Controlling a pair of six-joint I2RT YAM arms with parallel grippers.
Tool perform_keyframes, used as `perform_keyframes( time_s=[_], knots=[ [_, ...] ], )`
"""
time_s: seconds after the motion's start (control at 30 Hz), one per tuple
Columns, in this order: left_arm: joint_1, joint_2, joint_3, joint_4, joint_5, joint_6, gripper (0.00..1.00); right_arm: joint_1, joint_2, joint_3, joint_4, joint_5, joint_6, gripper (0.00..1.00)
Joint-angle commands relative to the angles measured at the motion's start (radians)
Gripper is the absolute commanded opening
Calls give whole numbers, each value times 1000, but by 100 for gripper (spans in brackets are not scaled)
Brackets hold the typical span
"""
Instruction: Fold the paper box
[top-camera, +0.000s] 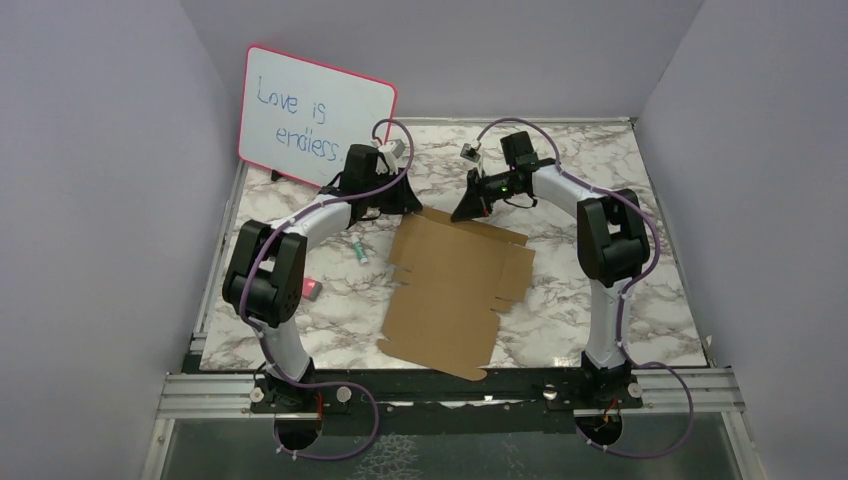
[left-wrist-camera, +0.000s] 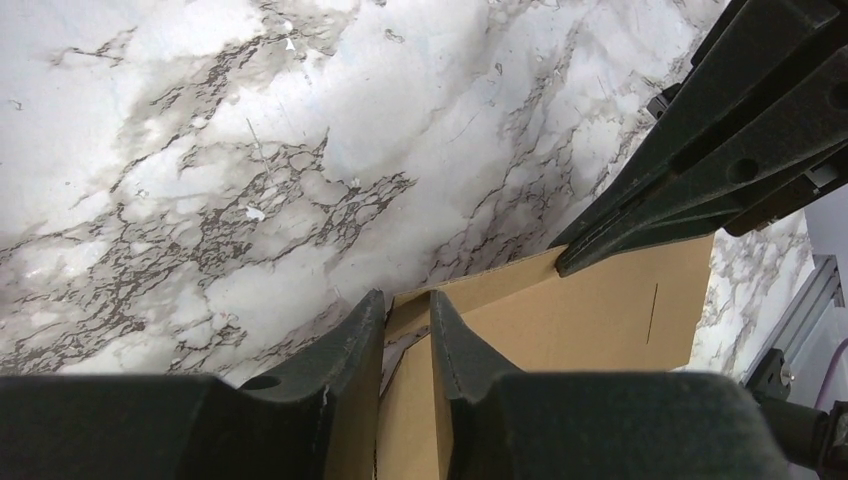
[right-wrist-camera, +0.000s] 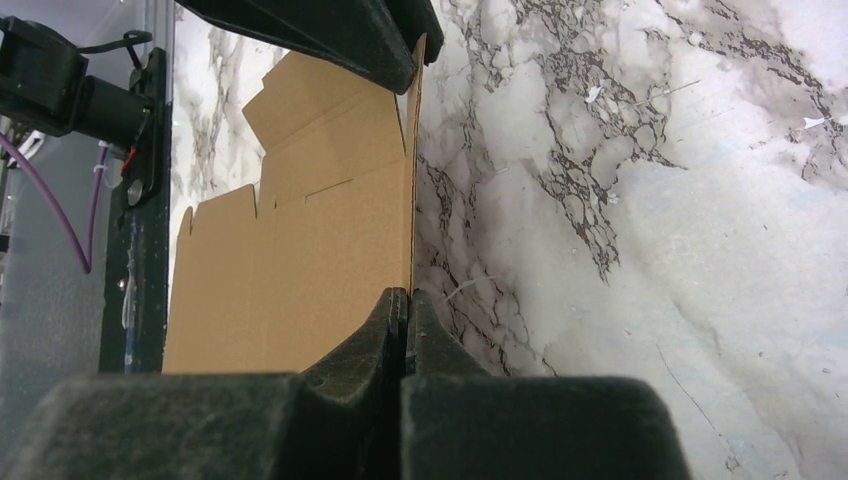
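Reaching fwd, L claw (left-wrist-camera: 406, 306) astride, R claw (right-wrist-camera: 406, 298) clamping paper box (top-camera: 455, 290)

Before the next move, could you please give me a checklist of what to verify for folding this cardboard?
1. Right claw shut on the far edge of the cardboard sheet: ok.
2. Left claw astride that same edge: ok.
3. Left claw clamped on it: not ok, a gap shows between its fingers.
4. Claws apart from each other: ok.
5. Sheet apart from the whiteboard: ok.
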Motion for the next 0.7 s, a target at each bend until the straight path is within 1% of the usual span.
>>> perform_keyframes(
  time_s=[0.0,0.07,0.2,0.33,0.43,0.57,0.67],
  knots=[
    [-7,-43,37,-7,58,55,25,13,-42,-16,77,17,12,1],
    [-4,-45,47,-34,57,82,30,13,-46,-18,84,16,16,1],
    [5,-42,81,-84,88,150,42,14,-54,-18,79,-9,5,1],
    [18,-32,128,-162,107,241,49,13,-58,-17,64,-29,-19,1],
    [25,-20,157,-216,137,302,53,13,-64,-18,59,-39,-29,1],
    [28,9,192,-288,180,370,54,13,-67,-19,60,-49,-34,1],
    [29,24,197,-300,223,408,54,13,-72,-25,63,-56,-35,1]
  ],
)
